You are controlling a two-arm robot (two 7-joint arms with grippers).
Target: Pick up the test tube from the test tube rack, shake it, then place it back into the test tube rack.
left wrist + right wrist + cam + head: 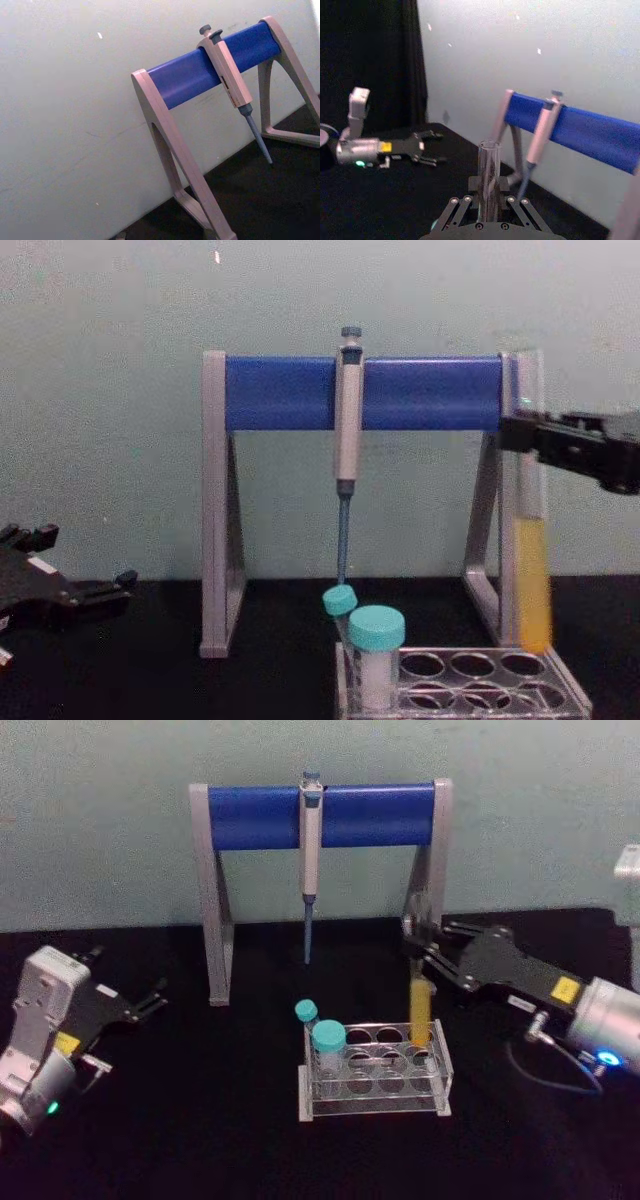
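With the right gripper (pixel 522 432) we pinched the uncapped test tube (pixel 533 570) at its rack (pixel 372 1103), left gripper (pixel 152 1000) idling spread; shaking risked spills.

The test tube (pixel 421 1010) is clear with yellow liquid; the test tube rack (pixel 443 1072) is clear-grey. The caps (pixel 328 1036) are teal, the stand (pixel 215 920) grey with a blue bar (pixel 375 815), the table (pixel 180 1130) black.

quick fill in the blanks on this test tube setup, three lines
The right gripper grips the test tube above its ___ liquid.
The pipette hangs on the ___ bar of the pipette stand.
The left gripper, parked at the left, has its fingers ___.
Missing words: yellow; blue; open.
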